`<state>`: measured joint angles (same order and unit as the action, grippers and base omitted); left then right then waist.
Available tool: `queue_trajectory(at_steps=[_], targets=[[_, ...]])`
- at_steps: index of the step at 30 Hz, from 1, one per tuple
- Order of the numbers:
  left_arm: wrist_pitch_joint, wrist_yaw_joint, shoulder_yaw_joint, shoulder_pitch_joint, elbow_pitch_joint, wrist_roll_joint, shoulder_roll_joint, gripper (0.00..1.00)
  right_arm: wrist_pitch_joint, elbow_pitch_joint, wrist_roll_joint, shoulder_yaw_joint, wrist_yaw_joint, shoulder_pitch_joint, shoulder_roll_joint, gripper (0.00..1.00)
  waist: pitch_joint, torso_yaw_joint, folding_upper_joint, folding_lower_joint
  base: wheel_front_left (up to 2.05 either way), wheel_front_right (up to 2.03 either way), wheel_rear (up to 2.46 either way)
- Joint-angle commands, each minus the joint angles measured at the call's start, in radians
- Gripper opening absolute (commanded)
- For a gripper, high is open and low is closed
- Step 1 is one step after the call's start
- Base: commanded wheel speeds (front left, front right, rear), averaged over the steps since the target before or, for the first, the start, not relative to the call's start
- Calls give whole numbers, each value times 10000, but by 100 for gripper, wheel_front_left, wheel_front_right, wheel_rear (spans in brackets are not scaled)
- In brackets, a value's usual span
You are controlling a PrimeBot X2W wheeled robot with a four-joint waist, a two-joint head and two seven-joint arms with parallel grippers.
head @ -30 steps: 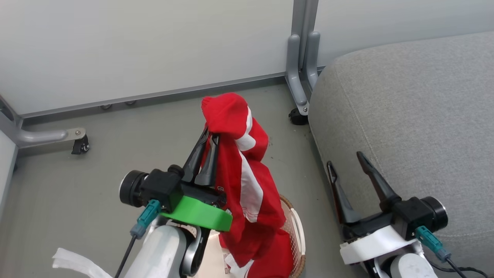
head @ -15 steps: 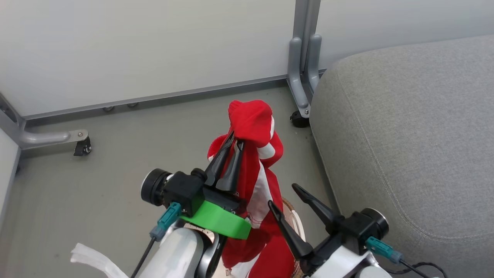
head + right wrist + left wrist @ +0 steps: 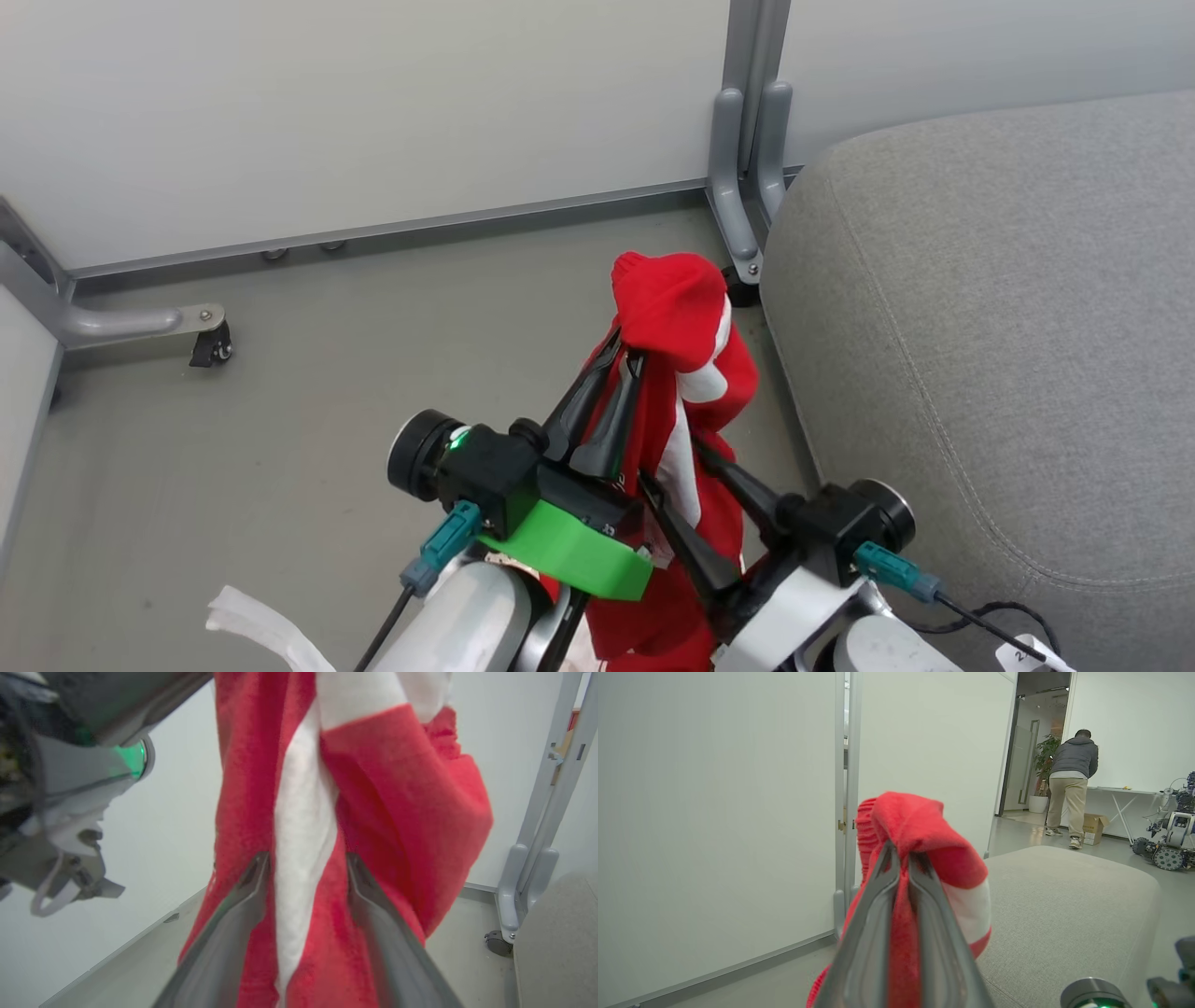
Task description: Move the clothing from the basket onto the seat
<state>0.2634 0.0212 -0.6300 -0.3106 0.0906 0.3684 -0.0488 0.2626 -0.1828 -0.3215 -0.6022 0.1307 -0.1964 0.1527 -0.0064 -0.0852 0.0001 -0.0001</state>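
My left gripper (image 3: 627, 350) is shut on the top of the red clothing (image 3: 672, 299), which has white stripes and hangs down from the fingers. In the left wrist view the cloth (image 3: 920, 821) bunches over my left gripper (image 3: 902, 851). My right gripper (image 3: 672, 464) is open, its fingers on either side of the hanging cloth lower down. The right wrist view shows the red and white cloth (image 3: 397, 788) between the spread fingers of my right gripper (image 3: 307, 856). The grey seat (image 3: 980, 327) lies just right of the clothing. The basket is hidden beneath my arms.
A white partition wall stands behind, with a grey leg (image 3: 747, 215) and castor by the seat's corner and another castor (image 3: 210, 345) at the left. A white strip (image 3: 261, 625) hangs from my left arm. Far off, a person (image 3: 1073, 779) stands by a box (image 3: 1094, 828).
My left gripper has carried the clothing to the right, closer to the seat. My right gripper has swung left from beside the seat and now brackets the hanging cloth.
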Motion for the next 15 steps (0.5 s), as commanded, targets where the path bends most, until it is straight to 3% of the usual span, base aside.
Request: queue_trajectory(at_steps=[1, 15], targets=[[-21, 48, -31, -151, -63, 36, -30, 0, 35, -78, -85, -134, 1, -84, 77, 0, 6, 34, -1, 1, 0, 0, 0], [-80, 306, 28, -105, 234, -107, -322, 0, 35, -34, -287, -38, -1, 90, 216, 0, 150, -85, -1, 1, 0, 0, 0]])
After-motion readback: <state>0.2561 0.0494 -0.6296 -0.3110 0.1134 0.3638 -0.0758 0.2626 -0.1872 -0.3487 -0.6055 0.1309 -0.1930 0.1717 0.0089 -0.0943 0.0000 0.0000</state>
